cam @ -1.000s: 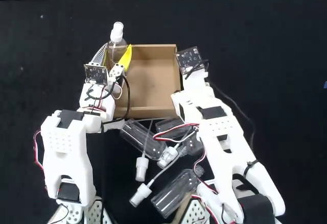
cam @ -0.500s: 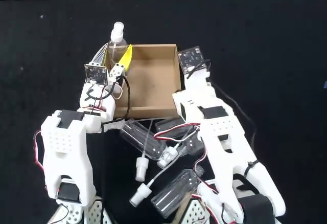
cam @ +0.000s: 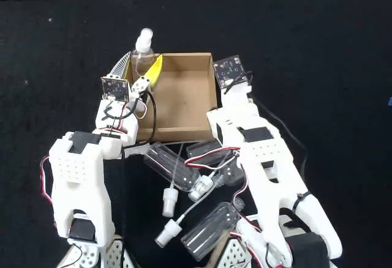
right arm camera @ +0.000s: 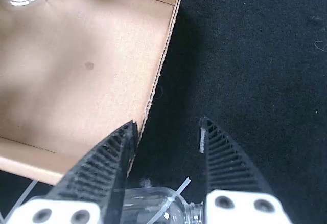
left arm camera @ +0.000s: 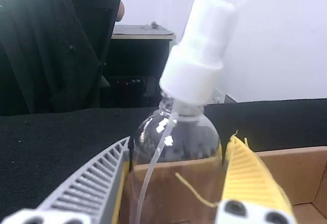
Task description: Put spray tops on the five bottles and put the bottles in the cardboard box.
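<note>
**Left claw opens around a capped bottle at the box corner; right claw spread over the box wall**

The left claw is opening around a clear plastic bottle between its grey ribbed finger and its yellow finger. The bottle stands nearly upright and carries a white spray top above the fingertips. It sits at the far left corner of the open brown cardboard box. Its base is cut off, so I cannot tell whether it touches the box floor.

The right claw is spread, with nothing between its black fingers. One finger is over the box's right wall, the other over the black cloth table.

I count five bottles. One is the one at the left claw. Four lie behind the claws, between the arms: a first lying bottle, a second and a third bottle half hidden under the right arm, and a fourth bottle cut off near the arm bases. Three white spray tops lie among them. Whether each is screwed on is hard to make out.
</note>
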